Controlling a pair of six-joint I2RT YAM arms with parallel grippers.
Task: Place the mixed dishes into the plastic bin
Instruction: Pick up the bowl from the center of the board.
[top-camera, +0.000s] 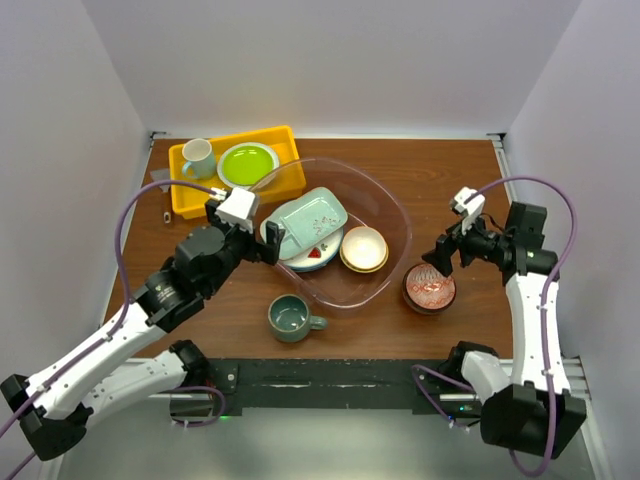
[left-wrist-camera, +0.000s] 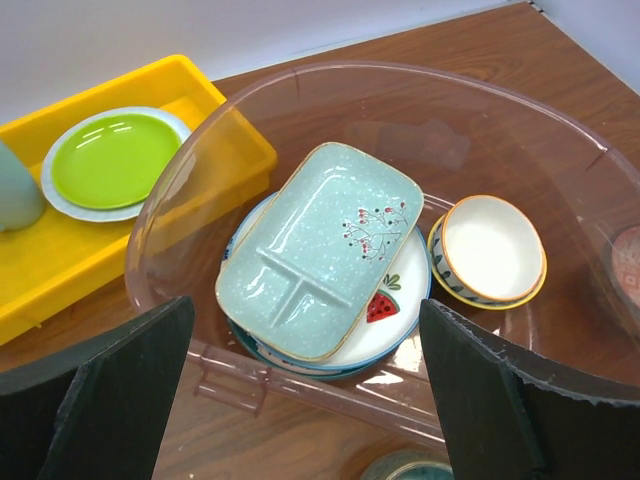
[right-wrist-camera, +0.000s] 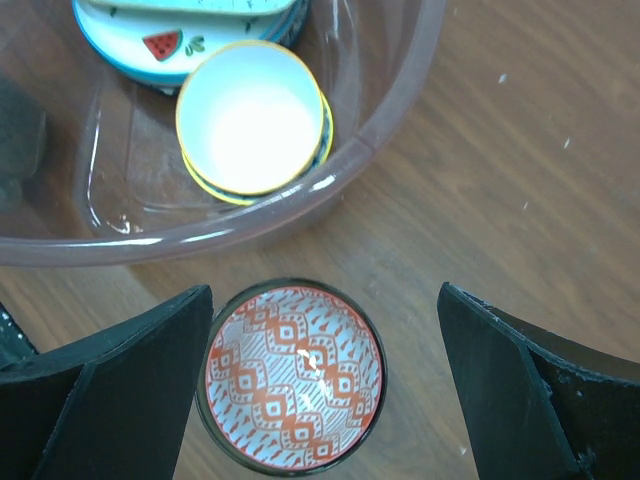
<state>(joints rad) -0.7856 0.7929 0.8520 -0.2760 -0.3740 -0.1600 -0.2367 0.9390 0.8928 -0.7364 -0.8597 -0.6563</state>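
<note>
The plastic bin sits mid-table. It holds a pale-green divided tray stacked on a white plate with a watermelon mark, and beside them a yellow-rimmed bowl. My left gripper stands open over the bin's near-left rim, with nothing between its jaws and the tray just beyond. A grey-green mug stands on the table in front of the bin. My right gripper is open above a red-patterned bowl, which stands on the table outside the bin's right wall.
An opaque yellow tray at the back left holds a lime-green plate and a pale mug; the bin's rim overlaps its corner. A small dark object lies near the left table edge. White walls close three sides.
</note>
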